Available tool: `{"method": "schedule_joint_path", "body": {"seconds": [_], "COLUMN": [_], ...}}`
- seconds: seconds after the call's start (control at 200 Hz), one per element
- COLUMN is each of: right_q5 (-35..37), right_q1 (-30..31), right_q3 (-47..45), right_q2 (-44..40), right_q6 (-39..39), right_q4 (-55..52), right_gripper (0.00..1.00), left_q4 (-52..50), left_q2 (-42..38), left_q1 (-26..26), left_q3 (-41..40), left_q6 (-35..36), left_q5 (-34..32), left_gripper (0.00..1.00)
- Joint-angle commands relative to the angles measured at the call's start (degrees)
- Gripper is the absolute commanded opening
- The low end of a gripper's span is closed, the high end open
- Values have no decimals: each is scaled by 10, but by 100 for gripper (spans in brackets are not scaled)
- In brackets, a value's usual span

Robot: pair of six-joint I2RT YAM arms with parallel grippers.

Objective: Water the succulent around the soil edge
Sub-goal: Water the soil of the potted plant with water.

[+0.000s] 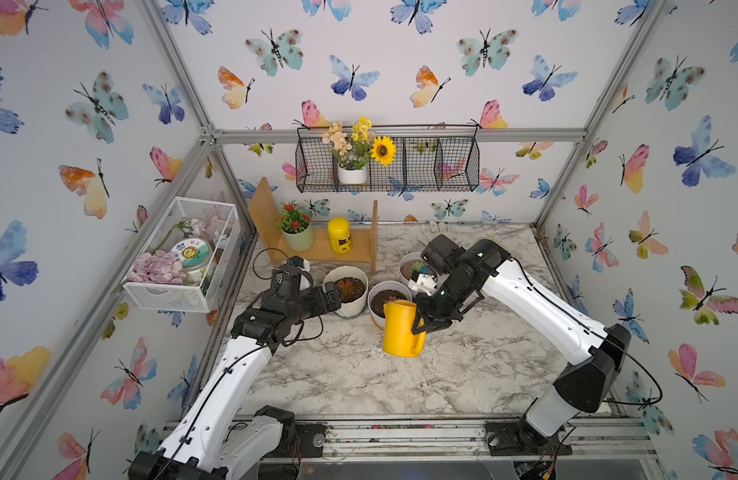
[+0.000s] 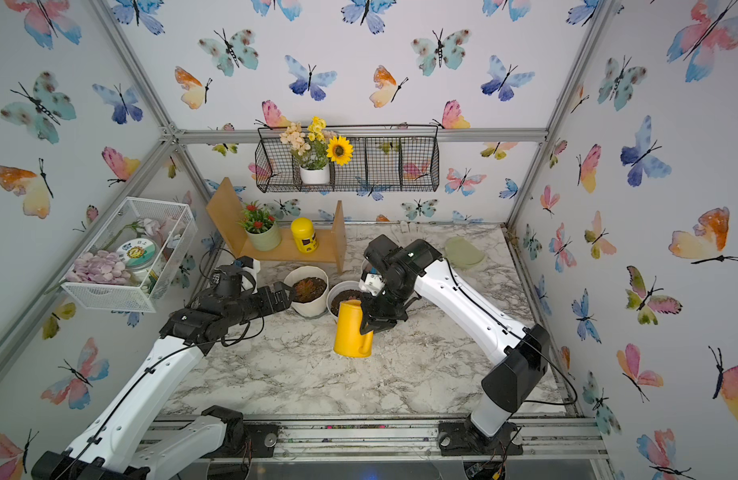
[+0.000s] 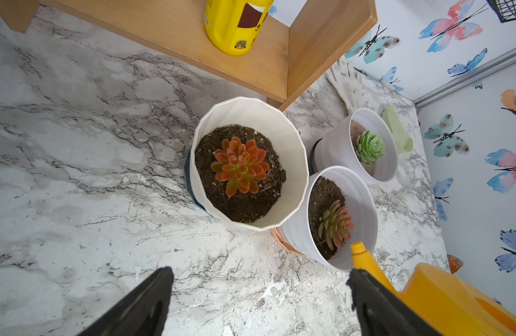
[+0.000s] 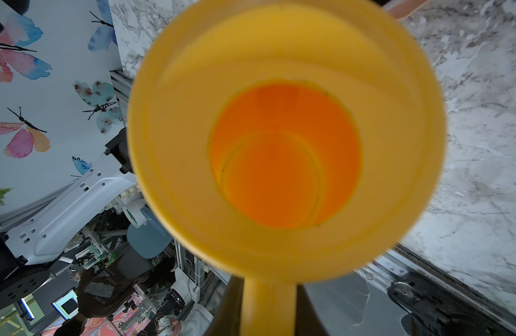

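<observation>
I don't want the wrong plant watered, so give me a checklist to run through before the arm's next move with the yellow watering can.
1. Grip: right gripper shut on the yellow plastic watering can: ok.
2. Aim: spout at the orange-red succulent: not ok. It sits by the smooth white pot of the pink-red rosette.
3. Access: dark soil edge inside the ribbed cream pot uncovered: ok.
4. Clearance: left gripper open and apart from that pot: ok.
5. Water in the can: cannot tell.
</observation>
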Motion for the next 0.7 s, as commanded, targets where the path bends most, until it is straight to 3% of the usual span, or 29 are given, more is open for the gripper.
{"method": "schedule_joint_path", "body": {"seconds": [0.0, 0.696], "right_q5": [-8, -20], "right_q1": [6, 8], "right_q3": [20, 64], "right_q2": [10, 54], "right_q6": [0, -10], "right_q4": [-2, -1], "right_gripper": [1, 1], "left_q4": [12, 18], "left_q2": [4, 13], "left_q1": [2, 3], "left_q3": [-4, 5], "left_q6": [-1, -4], "left_q5": [-11, -16], "left_gripper": [99, 99]}}
